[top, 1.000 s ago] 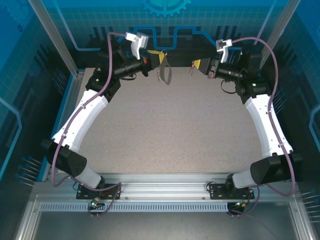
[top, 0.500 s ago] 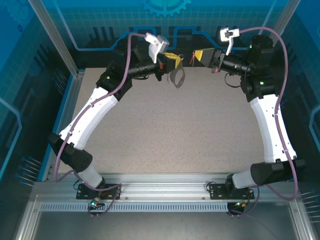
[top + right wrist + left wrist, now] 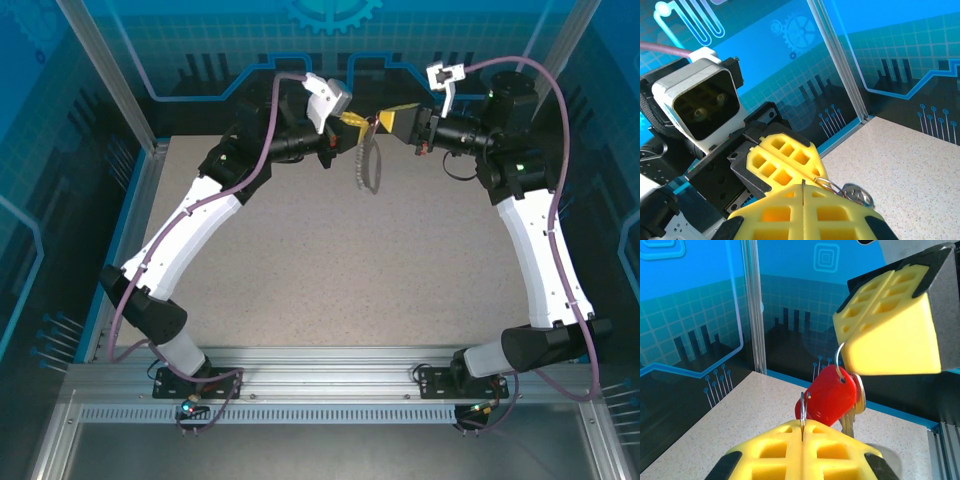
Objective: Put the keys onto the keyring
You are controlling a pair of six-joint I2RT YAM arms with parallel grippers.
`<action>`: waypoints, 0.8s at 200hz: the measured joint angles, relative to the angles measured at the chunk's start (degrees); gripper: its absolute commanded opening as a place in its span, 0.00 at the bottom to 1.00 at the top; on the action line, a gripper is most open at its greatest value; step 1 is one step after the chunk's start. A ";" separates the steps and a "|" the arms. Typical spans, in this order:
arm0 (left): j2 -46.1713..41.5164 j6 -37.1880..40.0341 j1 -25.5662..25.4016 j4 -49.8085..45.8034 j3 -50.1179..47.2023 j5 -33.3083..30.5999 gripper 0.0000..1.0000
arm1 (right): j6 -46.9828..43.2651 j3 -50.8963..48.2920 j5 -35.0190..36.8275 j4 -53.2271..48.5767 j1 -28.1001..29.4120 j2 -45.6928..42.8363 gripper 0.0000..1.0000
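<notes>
Both grippers meet tip to tip in the air over the table's back middle. My left gripper [image 3: 352, 120] [image 3: 803, 427] is shut on a thin silver wire ring of the keyring [image 3: 368, 165], whose dark loop hangs below it. My right gripper [image 3: 393, 120] [image 3: 803, 189] is shut too, pinching a wire ring [image 3: 840, 365] from which the red-headed key [image 3: 832, 392] dangles, a silver key [image 3: 852, 421] behind it. The red head hangs just past the left fingertips, close to the ring they hold. From the right wrist view I see the left fingers [image 3: 780, 160], a silver ring [image 3: 826, 184] and a round silver key head [image 3: 858, 195].
The speckled table [image 3: 340, 270] lies below the grippers. Blue patterned enclosure walls [image 3: 330, 50] and aluminium posts [image 3: 110, 70] stand close behind and beside the grippers.
Both arms have swung inward from the back corners; the left brought the hanging keyring rightward, the right brought the key leftward, until the tips nearly touch.
</notes>
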 measured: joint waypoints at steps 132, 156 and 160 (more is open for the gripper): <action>0.00 1.46 -0.24 -0.63 0.04 -1.07 0.00 | -8.04 3.52 4.09 -9.18 -3.58 -1.90 0.00; 0.00 1.57 -0.46 -1.53 0.68 -1.07 0.00 | -9.94 5.33 4.76 -10.54 -2.36 -1.18 0.00; 0.00 1.57 -0.52 -1.51 0.81 -1.09 0.00 | -10.14 5.53 4.81 -10.69 -2.14 -1.07 0.00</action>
